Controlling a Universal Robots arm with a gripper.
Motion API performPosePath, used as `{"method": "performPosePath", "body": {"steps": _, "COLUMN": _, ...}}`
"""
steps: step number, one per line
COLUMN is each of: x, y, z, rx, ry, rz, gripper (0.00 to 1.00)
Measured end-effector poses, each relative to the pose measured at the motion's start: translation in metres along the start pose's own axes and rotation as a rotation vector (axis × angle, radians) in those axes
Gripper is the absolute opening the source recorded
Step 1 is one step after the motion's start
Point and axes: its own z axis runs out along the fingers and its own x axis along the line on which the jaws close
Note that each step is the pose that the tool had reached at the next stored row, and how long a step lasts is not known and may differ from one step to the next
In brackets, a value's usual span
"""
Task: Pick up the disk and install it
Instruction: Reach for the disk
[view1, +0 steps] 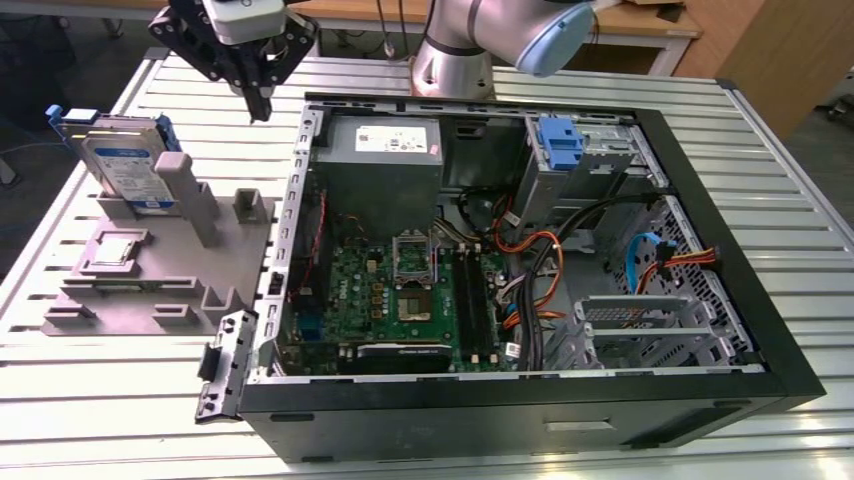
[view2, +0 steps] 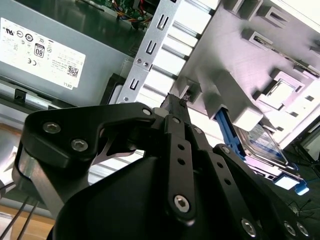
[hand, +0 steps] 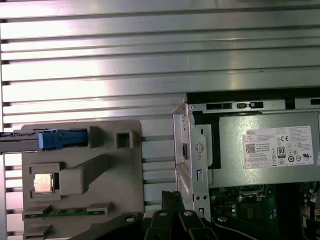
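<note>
- Currently, exterior view: gripper (view1: 254, 100) at upper left of the frame, fingers pressed together and holding nothing. It hangs over the tabletop (view1: 80, 400), between the grey fixture (view1: 160, 270) and the open computer case (view1: 507, 415). The disk (view1: 124, 165) stands upright in the fixture at the exterior view's left, apart from the gripper.
- Second wrist view: gripper (view2: 175, 101) closed, tip near the fixture (view2: 235, 55). The disk (view2: 261, 144) with its blue frame sits behind a fixture post.
- First wrist view: gripper (hand: 172, 197) fingers together, just beside the case (hand: 192, 150) corner. The disk (hand: 55, 139) shows edge-on in the fixture (hand: 110, 180), with a small silver chip (hand: 42, 183) nearby.
</note>
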Motion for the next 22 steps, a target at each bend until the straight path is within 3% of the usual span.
{"method": "performPosePath", "body": {"steps": 22, "x": 0.0083, "y": -0.0006, "z": 0.0001, "rx": 0.0, "ry": 0.0, "rz": 0.0, "gripper": 0.1}}
